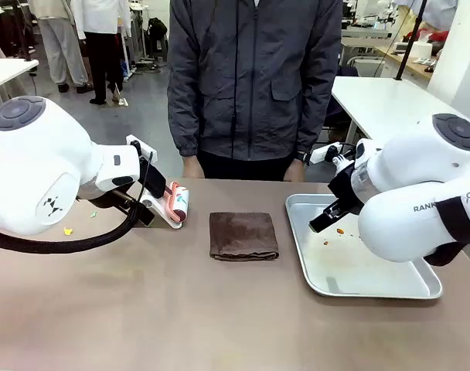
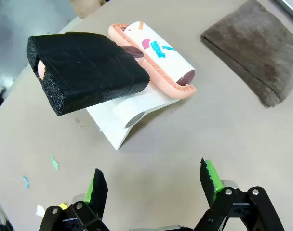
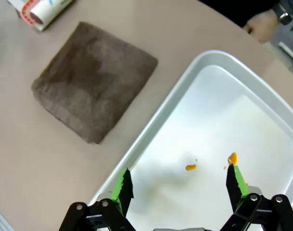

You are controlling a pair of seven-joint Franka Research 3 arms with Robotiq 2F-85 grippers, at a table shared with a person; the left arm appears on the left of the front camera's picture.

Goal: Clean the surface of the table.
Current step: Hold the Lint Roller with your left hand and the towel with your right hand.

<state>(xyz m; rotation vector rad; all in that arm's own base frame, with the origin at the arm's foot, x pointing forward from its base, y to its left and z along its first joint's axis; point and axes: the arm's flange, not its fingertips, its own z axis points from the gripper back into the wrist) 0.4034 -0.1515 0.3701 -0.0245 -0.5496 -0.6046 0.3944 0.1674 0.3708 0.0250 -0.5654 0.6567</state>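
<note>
**Both grippers spread wide, scraps waiting on the table**

The table (image 1: 181, 309) runs the full width of the front view, a matte brown top carrying everything else. The left gripper (image 2: 151, 180) hovers with its jaws spread wide and empty, just short of a lint roller (image 2: 156, 53) propped on a white stand (image 2: 127, 115), its black foam handle (image 2: 86, 70) pointing up toward the camera. The right gripper (image 3: 180, 180) is equally wide and empty, above the far left part of the silver tray (image 1: 374, 290), where orange crumbs (image 3: 190, 167) lie. A folded brown cloth (image 1: 243, 235) sits between roller and tray.

Small paper scraps (image 2: 54, 162) dot the table near the left arm (likely the mess to be cleared). The risks, as I judge them: the foam handle is bulky, so an off-centre grasp could tip the roller off its stand, and a low arm sweep might scatter the light scraps.
</note>
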